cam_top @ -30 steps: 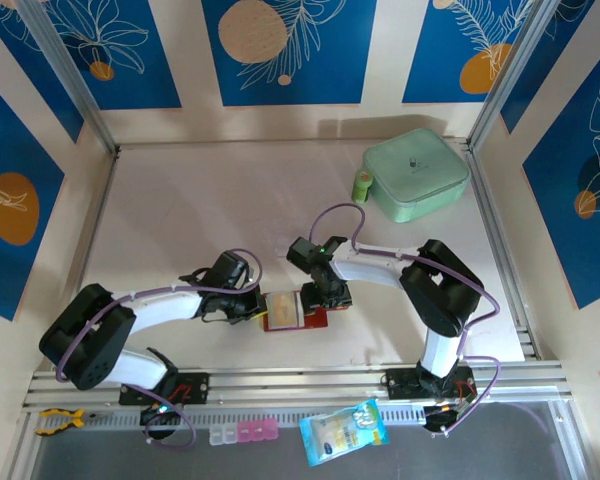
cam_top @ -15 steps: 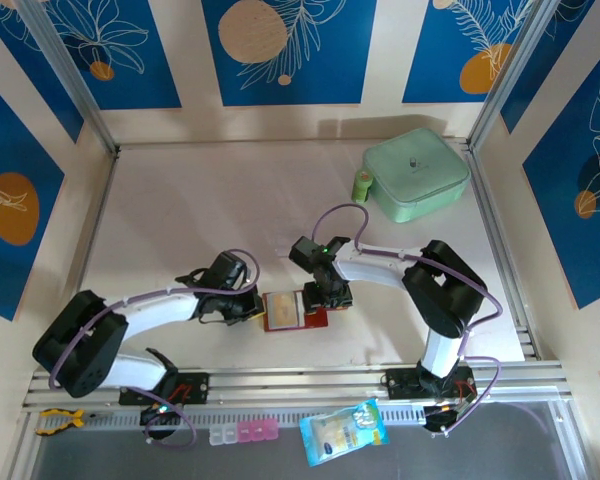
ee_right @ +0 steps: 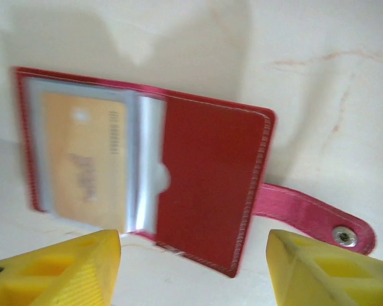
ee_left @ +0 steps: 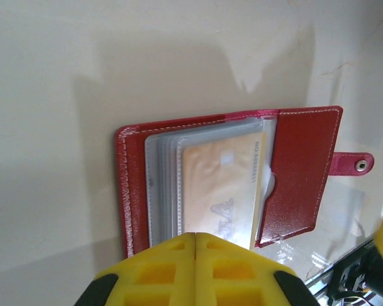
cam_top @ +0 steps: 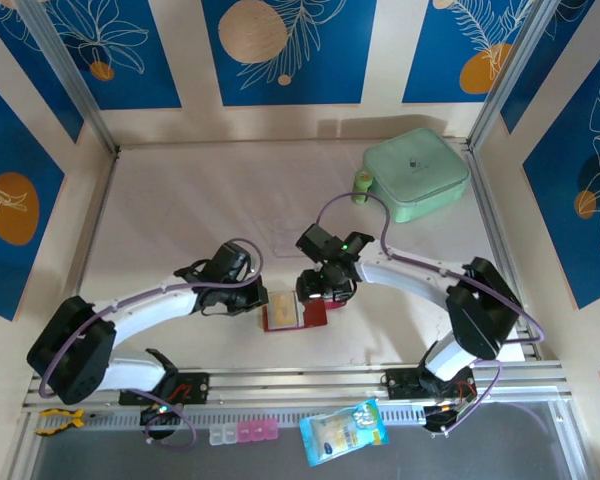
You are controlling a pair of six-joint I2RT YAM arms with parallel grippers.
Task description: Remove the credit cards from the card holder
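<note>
While your left gripper (ee_left: 196,271) sits closed at the open, flat red rectangular card holder's (ee_left: 300,172) edge, raised a little above the pale table (ee_left: 51,64), your right gripper (ee_right: 193,255) hangs with jaws apart over its flap, the tan rectangular credit card (ee_left: 220,191) pocketed inside.

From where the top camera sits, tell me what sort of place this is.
Likely a robot data-collection cell: aluminium frame posts, printed blue backdrop panels, and a left arm and right arm bolted to a rail.
</note>
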